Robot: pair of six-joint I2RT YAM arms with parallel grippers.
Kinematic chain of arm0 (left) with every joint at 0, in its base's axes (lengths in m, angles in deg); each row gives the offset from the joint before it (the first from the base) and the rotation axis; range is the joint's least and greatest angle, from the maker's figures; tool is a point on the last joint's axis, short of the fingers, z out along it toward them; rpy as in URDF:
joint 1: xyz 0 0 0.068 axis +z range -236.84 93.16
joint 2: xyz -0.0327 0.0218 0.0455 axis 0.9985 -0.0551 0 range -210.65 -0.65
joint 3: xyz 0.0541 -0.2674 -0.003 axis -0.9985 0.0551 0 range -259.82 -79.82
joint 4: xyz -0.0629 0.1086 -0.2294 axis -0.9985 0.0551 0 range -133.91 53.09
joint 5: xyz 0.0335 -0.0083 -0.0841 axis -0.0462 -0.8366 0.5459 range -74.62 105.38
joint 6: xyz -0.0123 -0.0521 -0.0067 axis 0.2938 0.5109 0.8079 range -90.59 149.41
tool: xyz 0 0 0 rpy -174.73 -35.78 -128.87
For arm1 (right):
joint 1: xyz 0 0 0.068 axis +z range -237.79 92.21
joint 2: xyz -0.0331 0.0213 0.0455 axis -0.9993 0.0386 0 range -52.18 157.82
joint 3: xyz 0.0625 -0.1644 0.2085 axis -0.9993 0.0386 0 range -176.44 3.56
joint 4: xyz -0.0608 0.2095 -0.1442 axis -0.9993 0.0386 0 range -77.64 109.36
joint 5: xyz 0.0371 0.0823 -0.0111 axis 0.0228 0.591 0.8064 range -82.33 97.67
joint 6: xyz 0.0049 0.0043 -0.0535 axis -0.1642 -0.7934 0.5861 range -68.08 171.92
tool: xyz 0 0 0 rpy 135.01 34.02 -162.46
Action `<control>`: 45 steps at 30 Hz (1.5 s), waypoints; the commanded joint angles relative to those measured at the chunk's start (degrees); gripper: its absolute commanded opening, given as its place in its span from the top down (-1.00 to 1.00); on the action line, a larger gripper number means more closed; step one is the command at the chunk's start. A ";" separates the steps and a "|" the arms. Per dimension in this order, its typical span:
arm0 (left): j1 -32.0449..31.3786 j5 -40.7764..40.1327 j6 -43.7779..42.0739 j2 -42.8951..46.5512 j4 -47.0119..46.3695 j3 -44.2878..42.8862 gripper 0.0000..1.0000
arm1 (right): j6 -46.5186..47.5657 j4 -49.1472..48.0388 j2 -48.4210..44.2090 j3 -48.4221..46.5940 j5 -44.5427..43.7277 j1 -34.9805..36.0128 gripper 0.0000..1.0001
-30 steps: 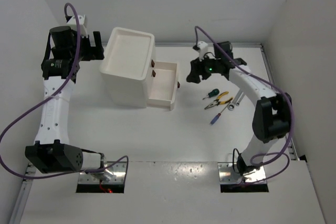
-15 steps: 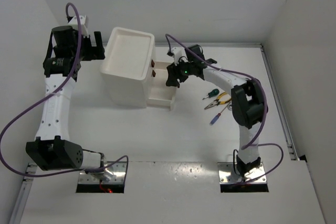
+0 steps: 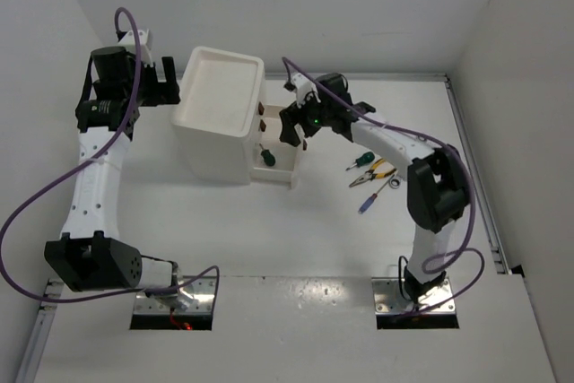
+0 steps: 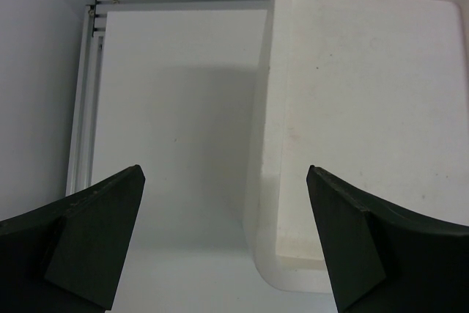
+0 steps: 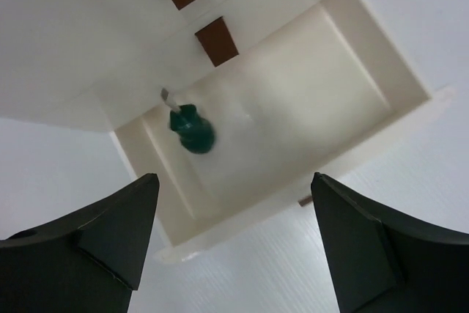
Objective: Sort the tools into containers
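White tabletop (image 3: 179, 221), green-handled screwdriver (image 5: 192, 128) inside open bottom drawer (image 5: 308, 86).

A white worktop (image 3: 224, 230) is sitting boxed in by plain white walls: a back wall (image 3: 341, 6), a left wall (image 3: 27, 105) and a right wall (image 3: 529, 105). A thin metal rail (image 3: 457, 114) is running along its right edge, and soft, even light is laying faint shadows across the surface.

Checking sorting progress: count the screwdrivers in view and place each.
3. A green-handled screwdriver lies in the open drawer; a second green-handled screwdriver and a blue-handled screwdriver lie on the table. The right arm may hide more.
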 commanded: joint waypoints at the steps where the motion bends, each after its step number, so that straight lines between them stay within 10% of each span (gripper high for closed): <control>1: 0.39 -0.25 0.75 1.78 -1.15 0.25 -1.00 | 2.47 -0.33 -9.88 1.91 -3.76 -2.49 -0.70; 12: 0.39 -1.30 1.28 2.30 -1.15 0.77 -1.00 | 8.38 7.24 -18.44 18.43 -20.90 -14.79 -0.72; 21: 0.39 -1.92 0.75 2.30 -1.15 1.31 -1.00 | 10.22 7.32 -11.06 20.20 -19.95 -20.69 -1.00; 45: 0.39 -2.45 0.23 1.25 -2.20 3.42 -1.00 | 11.02 7.33 -1.91 16.15 -15.28 -20.69 -0.95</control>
